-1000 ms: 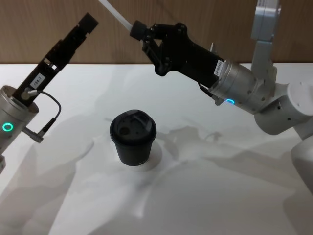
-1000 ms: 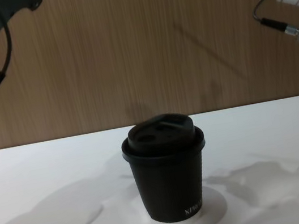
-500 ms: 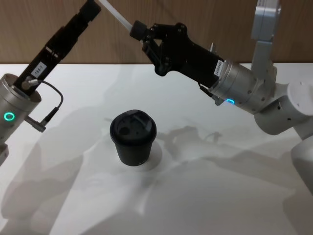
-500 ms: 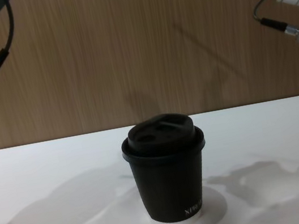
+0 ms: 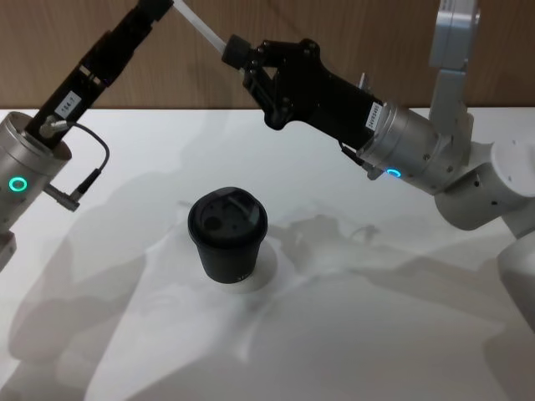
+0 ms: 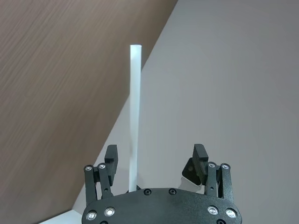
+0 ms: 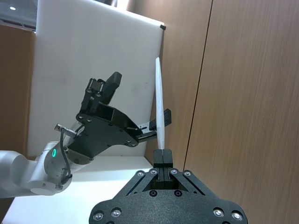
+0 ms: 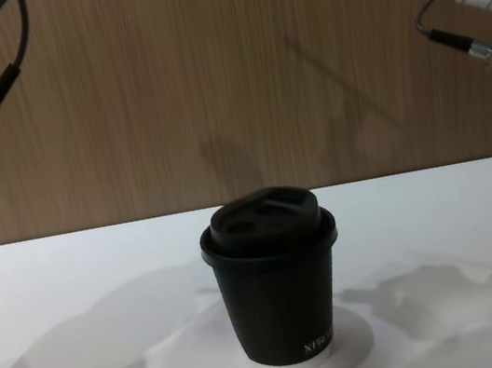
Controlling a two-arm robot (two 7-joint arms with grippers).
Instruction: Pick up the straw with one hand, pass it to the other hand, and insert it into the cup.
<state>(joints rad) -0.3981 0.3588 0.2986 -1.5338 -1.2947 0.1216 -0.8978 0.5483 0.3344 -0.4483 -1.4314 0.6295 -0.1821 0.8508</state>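
Handover in mid-air: the right hand (image 5: 235, 52), clamped on one end of the straw (image 5: 201, 29), holds it high above the desk (image 5: 376, 334), behind the cup (image 5: 227, 236), so the left hand (image 6: 156, 156), fingers spread and empty, can straddle it.

Straw (image 6: 134, 116) white. Cup (image 8: 280, 301) matte black, small white lettering. Table (image 5: 376, 334) white. Wall (image 8: 163, 84) brown wood grain.
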